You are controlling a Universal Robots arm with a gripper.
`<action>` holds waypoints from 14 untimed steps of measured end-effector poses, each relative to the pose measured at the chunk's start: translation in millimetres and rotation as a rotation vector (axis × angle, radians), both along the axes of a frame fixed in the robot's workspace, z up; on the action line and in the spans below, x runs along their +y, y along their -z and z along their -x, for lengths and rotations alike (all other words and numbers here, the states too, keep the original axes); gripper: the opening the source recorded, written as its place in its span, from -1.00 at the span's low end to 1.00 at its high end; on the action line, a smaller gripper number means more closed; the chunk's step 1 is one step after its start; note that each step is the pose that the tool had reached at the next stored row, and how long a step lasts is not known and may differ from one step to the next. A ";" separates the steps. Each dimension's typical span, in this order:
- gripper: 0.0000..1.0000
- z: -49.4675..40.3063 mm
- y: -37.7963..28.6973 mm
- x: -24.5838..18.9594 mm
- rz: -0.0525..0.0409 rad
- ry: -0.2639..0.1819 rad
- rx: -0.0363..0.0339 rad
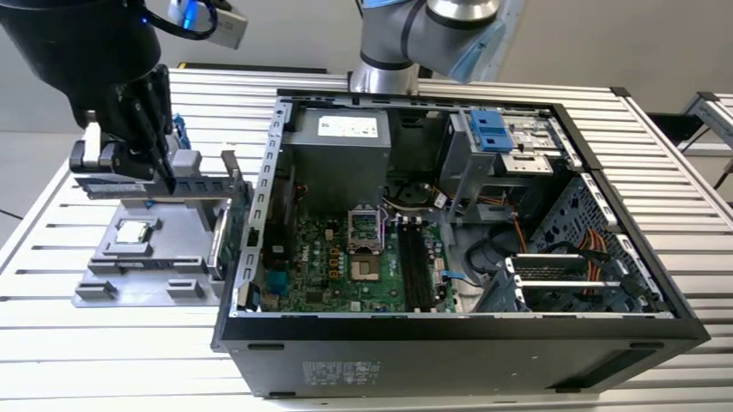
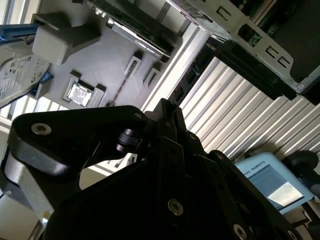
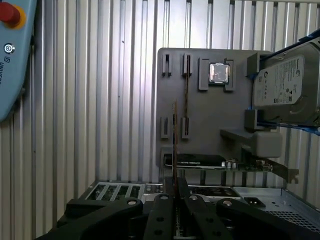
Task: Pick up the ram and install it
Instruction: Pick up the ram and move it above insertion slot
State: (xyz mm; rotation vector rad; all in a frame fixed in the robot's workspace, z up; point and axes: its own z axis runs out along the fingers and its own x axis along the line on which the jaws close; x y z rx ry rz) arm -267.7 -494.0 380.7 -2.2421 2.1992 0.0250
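Note:
The ram is a thin, narrow stick, and my gripper is shut on it. It hangs above the grey parts holder at the exterior view's left, outside the computer case. In the first wrist view the ram shows edge-on, reaching out from between my fingertips over the holder. A second thin stick stands in the holder's slots just beside it. The long black memory slots lie on the motherboard inside the open case.
On the holder are a processor, a silver hard drive with blue bracket and a green expansion card. The card stands near the case wall. A teach pendant lies on the slatted table. The arm's base rises behind the case.

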 end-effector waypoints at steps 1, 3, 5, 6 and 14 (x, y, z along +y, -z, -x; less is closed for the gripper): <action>-1.00 -1.4 0.0 0.0 0.0001 0.000 0.0001; -1.00 -4.0 0.0 0.0 0.0000 -0.001 0.0001; -1.00 -6.5 0.0 0.0 0.0000 -0.002 0.0000; -1.00 -7.6 -0.1 0.0 0.0001 -0.002 0.0001; -1.00 -14.7 0.0 0.0 0.0000 -0.007 0.0000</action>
